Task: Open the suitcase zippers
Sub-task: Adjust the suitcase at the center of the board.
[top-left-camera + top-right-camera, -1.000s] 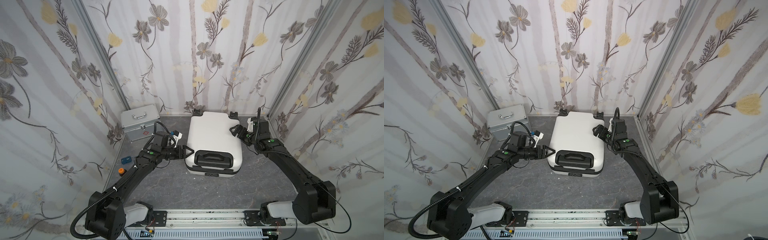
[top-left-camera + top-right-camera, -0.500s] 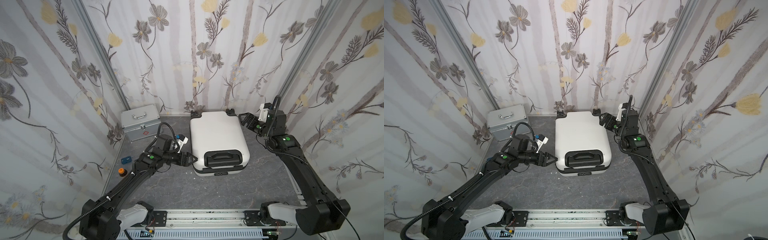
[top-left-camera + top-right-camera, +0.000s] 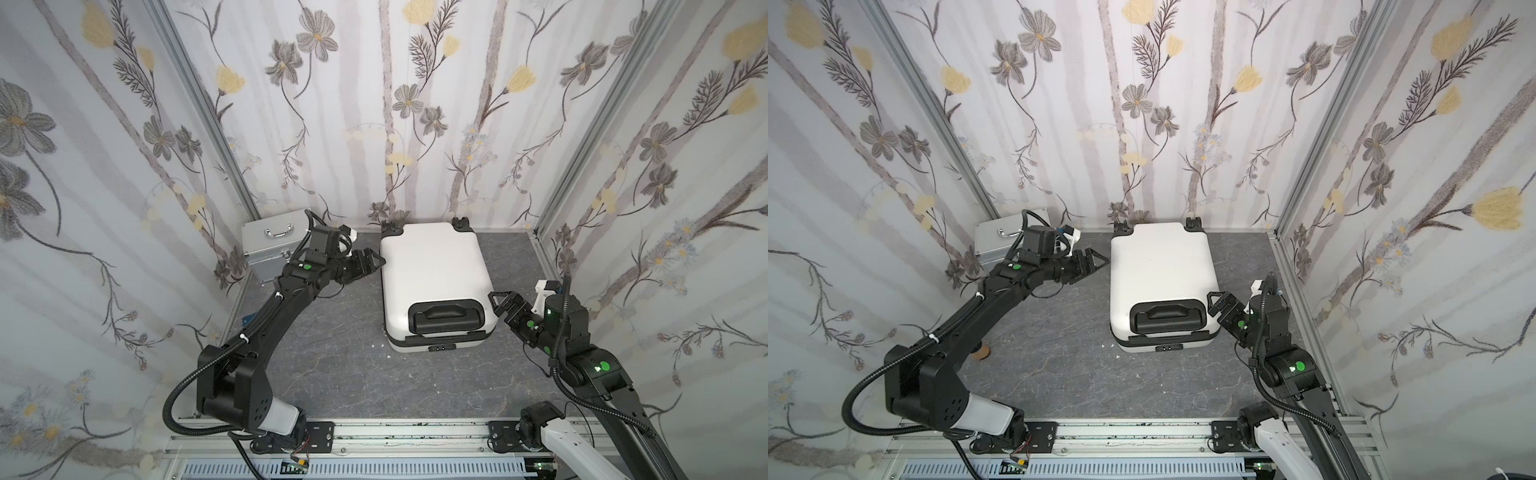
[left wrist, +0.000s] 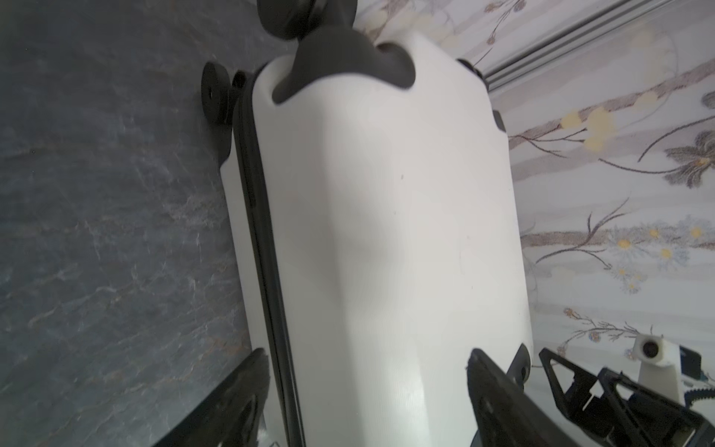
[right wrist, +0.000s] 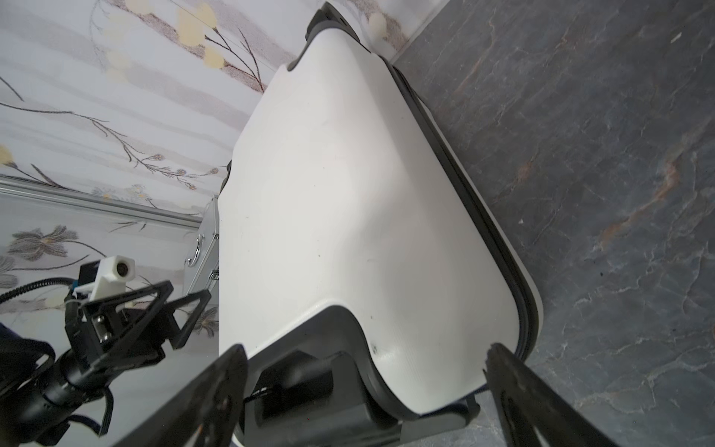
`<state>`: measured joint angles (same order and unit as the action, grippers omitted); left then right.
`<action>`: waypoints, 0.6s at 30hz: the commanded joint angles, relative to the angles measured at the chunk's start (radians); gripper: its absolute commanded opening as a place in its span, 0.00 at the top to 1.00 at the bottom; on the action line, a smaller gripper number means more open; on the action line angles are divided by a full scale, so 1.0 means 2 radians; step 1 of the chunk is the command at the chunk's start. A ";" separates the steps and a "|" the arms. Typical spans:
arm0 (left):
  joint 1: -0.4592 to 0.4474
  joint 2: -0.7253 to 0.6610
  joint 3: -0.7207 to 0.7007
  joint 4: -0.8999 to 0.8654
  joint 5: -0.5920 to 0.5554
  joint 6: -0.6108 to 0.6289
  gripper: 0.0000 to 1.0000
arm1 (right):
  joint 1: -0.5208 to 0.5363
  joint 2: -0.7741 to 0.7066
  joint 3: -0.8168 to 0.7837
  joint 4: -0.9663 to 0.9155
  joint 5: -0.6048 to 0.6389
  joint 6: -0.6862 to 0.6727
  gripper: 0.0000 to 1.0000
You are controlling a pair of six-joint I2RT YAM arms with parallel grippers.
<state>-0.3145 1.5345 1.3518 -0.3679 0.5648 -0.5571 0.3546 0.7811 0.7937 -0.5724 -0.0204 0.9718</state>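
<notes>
The white suitcase (image 3: 432, 266) (image 3: 1158, 266) lies flat on the dark floor, black handle recess (image 3: 446, 318) nearest the rail and wheels at the far wall. Its dark zipper band (image 4: 263, 232) (image 5: 476, 201) runs round the seam and looks closed along both sides. My left gripper (image 3: 376, 262) (image 3: 1102, 262) (image 4: 367, 354) is open, pointing at the suitcase's left side near the far end. My right gripper (image 3: 494, 297) (image 3: 1212, 299) (image 5: 365, 348) is open at the near right corner, beside the handle recess. Neither holds anything. No zipper pull shows clearly.
A silver aluminium case (image 3: 274, 241) (image 3: 998, 237) stands at the back left, just behind my left wrist. A small round brown object (image 3: 982, 353) sits on the floor by the left wall. Flowered walls close in on three sides; a metal rail (image 3: 395, 432) runs along the front.
The right gripper swung from the suitcase's far right corner back to its near right corner. The left gripper slid farther along the left side. The suitcase turned slightly.
</notes>
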 commanded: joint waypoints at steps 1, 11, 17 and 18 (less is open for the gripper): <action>0.001 0.051 0.070 -0.014 -0.016 0.010 0.19 | 0.016 -0.027 -0.016 0.009 0.008 0.072 0.05; 0.000 0.301 0.423 -0.162 -0.045 0.087 0.21 | 0.141 -0.074 -0.050 -0.031 0.053 0.181 0.04; -0.001 0.366 0.509 -0.190 -0.097 0.035 0.23 | 0.167 -0.065 -0.085 0.030 0.064 0.209 0.04; -0.003 0.380 0.526 -0.198 -0.093 0.031 0.23 | 0.167 -0.060 -0.090 0.042 0.064 0.208 0.04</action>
<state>-0.3164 2.2494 2.3486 -0.6983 0.4095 -0.4492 0.6819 0.6437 0.6346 -0.5922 0.0780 1.3388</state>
